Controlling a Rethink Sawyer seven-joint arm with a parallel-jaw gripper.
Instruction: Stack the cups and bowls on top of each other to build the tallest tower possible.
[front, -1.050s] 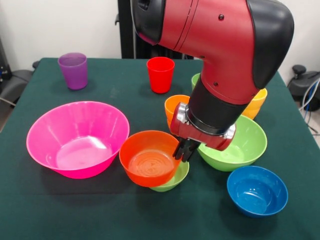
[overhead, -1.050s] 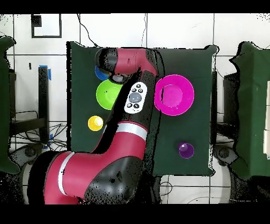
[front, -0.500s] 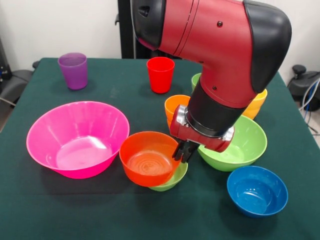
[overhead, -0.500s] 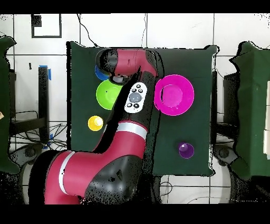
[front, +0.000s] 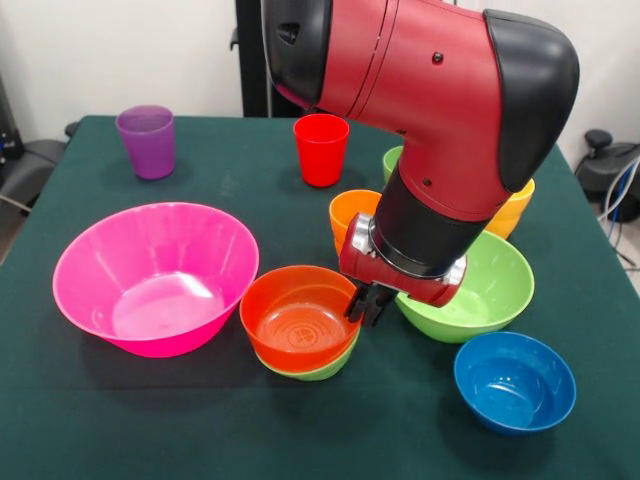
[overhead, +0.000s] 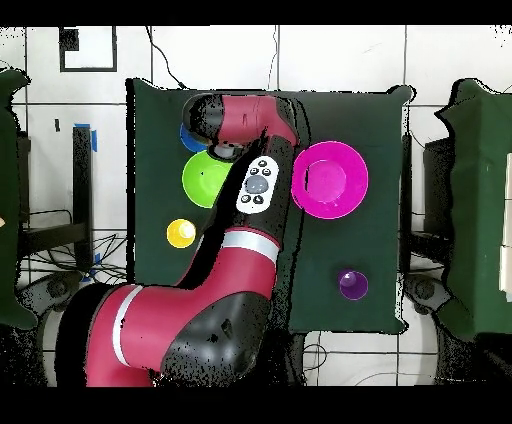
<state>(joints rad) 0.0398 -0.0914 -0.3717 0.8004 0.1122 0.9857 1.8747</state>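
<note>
– Where is the red-orange bowl (front: 299, 322)?

– Nested inside the small green bowl (front: 318, 368), whose rim peeks out beneath it, just beside the pink bowl (front: 155, 275) on the green worktop (front: 200, 420).

– And the jaws?

– The gripper (front: 363, 303) sits at the red-orange bowl's rim, on the side away from the pink bowl, its fingers close together on that rim.

– What else lies around that bowl?

– The large green bowl (front: 490, 290) is beyond the gripper, the blue bowl (front: 514, 381) near it. Behind stands the orange cup (front: 347, 215), then the red cup (front: 321, 148); the purple cup (front: 146, 140) is well apart. The yellow cup (overhead: 181, 233) shows clearly from overhead; the arm (overhead: 230, 270) covers the nested bowls.
</note>
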